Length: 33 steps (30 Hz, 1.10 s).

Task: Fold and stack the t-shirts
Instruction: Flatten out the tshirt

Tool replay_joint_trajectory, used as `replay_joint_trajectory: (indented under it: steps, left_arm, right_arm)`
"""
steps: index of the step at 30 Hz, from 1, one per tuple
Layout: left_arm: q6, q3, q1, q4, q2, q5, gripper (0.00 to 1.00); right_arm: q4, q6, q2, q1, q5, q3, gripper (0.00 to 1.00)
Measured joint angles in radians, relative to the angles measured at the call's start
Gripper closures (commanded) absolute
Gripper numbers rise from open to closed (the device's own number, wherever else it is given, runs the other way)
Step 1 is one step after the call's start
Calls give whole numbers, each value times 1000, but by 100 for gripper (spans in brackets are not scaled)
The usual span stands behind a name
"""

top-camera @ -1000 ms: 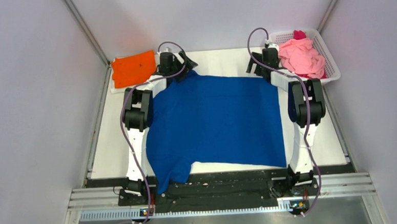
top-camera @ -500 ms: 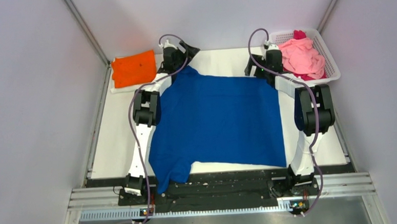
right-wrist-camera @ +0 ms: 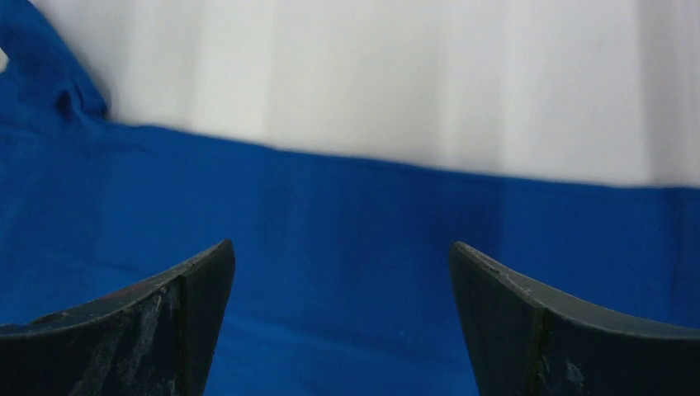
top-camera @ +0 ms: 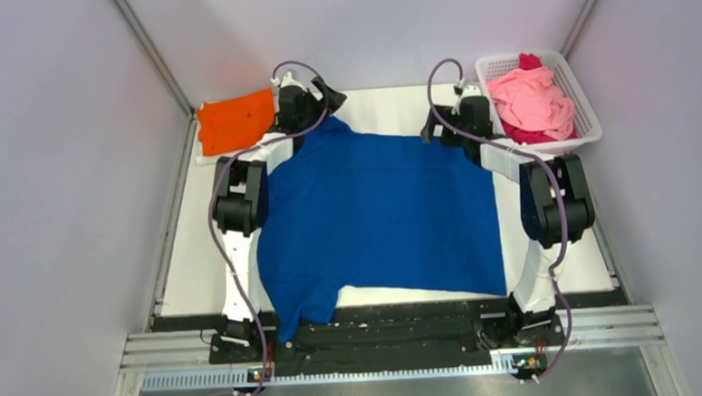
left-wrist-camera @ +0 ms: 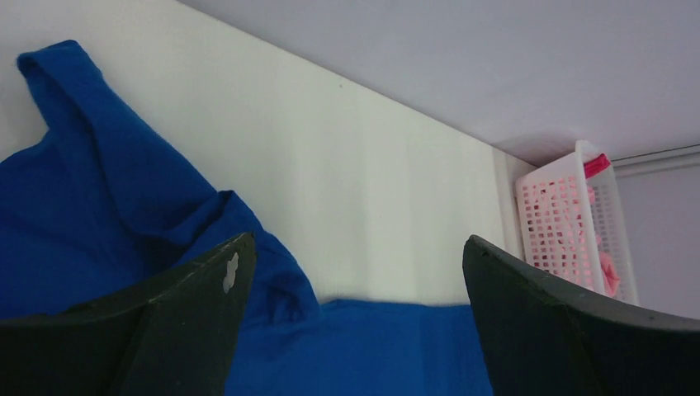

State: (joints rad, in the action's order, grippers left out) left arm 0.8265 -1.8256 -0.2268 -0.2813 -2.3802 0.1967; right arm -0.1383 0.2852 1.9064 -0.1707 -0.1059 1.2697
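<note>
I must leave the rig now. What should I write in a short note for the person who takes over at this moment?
Left end effector: open, empty, over the far left corner of the blue t-shirt.
Right end effector: open, empty, over its far edge.
Blue t-shirt: spread on the table, one sleeve past the near edge.
Orange t-shirt: folded, far left corner.
Pink and magenta t-shirts: heaped in the white basket, far right.
Done: orange folded, blue laid out.
Left: fold blue, stack it, then the basket ones.

Left tool [left-wrist-camera: 357, 238], right tool [right-wrist-camera: 341, 243] apparently open
</note>
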Motion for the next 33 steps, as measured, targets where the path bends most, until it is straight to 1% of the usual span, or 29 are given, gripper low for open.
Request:
replay_joint_trajectory:
  steps: [3,5,8,14,18,22,28,33]
  left_arm:
    - [-19,131,-1,-24,126,-36,1]
    - [-22,176,-1,-40,171,-56,1]
    - [-21,191,-1,-41,179,-76,1]
    - [-8,194,-3,46,152,-135,1]
    - [-2,179,-5,126,129,-183,1]
    - [11,126,-8,193,88,-212,1]
    - [24,34,-9,237,22,-216,1]
    - [41,-43,-10,240,-33,-213,1]
  right_arm:
    - [-11,18,-21,-15,5,-79,1]
    - [-11,31,-34,-23,7,-121,1]
    - [-11,42,-53,-31,11,-166,1]
    - [-17,56,-90,-40,20,-196,1]
    - [-23,57,-94,-42,26,-196,1]
    - [-22,57,-94,-43,33,-196,1]
    - [-18,56,-94,-43,39,-196,1]
    - [-11,56,-94,-43,48,-196,1]
